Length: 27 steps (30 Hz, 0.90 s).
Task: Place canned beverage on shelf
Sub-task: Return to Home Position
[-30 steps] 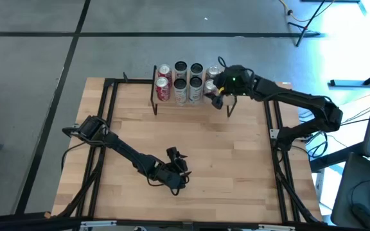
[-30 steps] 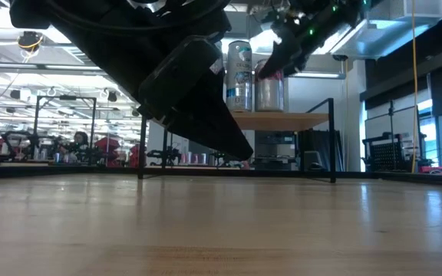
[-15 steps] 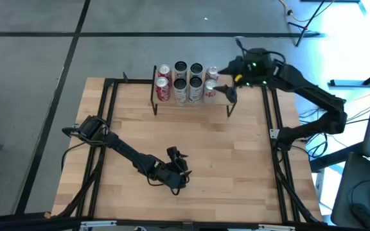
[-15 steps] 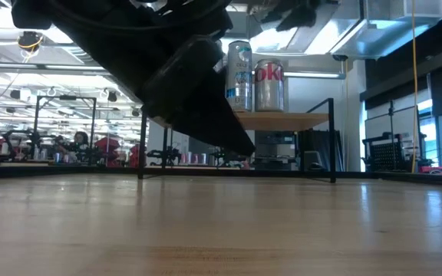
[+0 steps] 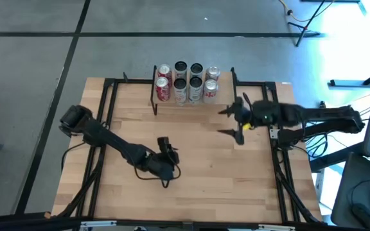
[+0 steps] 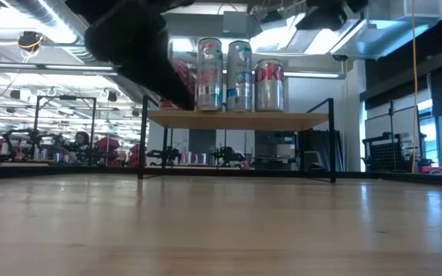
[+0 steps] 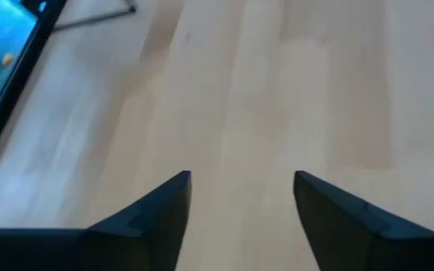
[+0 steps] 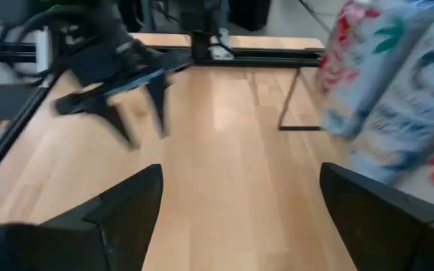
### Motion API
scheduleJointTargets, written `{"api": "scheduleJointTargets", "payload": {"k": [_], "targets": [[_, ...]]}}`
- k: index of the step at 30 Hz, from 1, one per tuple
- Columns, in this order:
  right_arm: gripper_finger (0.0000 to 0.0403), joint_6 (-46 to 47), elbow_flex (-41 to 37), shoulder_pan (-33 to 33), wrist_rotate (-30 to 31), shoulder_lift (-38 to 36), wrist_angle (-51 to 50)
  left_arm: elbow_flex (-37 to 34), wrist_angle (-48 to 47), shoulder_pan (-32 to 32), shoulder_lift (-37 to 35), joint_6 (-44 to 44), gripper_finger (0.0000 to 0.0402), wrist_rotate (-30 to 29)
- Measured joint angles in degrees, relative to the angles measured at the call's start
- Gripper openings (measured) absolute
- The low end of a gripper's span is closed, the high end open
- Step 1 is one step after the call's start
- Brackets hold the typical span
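Note:
Several beverage cans (image 5: 186, 80) stand upright in two rows on the shelf (image 6: 240, 120), a light plank on a black frame at the table's far edge. They also show in the low view (image 6: 240, 75) and the right wrist view (image 8: 398, 98). My right gripper (image 5: 227, 122) is open and empty, just near of the shelf's right end, its fingers pointing toward the table's left. My left gripper (image 5: 166, 146) is open and empty above the table's middle; it also shows in the right wrist view (image 8: 143, 124).
The wooden tabletop (image 5: 198, 186) has a black metal frame (image 5: 111, 96) along its sides. My left arm (image 6: 129, 38) hangs dark across the low view's upper left.
My right gripper has drawn back from the cans at the shelf's right end, gone toward the table's near edge and turned level to point left. The cans stay standing on the shelf. My left gripper has risen and shifted a little toward the far left.

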Motion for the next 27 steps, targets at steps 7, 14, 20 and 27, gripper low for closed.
{"api": "scheduleJointTargets", "payload": {"k": [7,14,20,27], "targets": [[0.0342,4.2,-15.1,4.8,-5.0,-1.6,19.1,-1.2,-8.4,3.5,-2.7,-0.1,0.0148,5.8],[0.034,3.8,-19.2,8.4,-1.8,0.6,22.5,-14.8,2.5,8.1,-7.7,1.6,0.0075,12.6],[0.0273,1.4,-22.3,8.5,-5.0,0.7,27.8,-30.3,15.6,10.9,-23.3,1.6,0.0031,17.2],[0.0126,1.2,-27.8,8.5,-7.1,0.8,33.1,-45.9,27.3,11.3,-43.5,3.1,0.0002,16.8]]}}
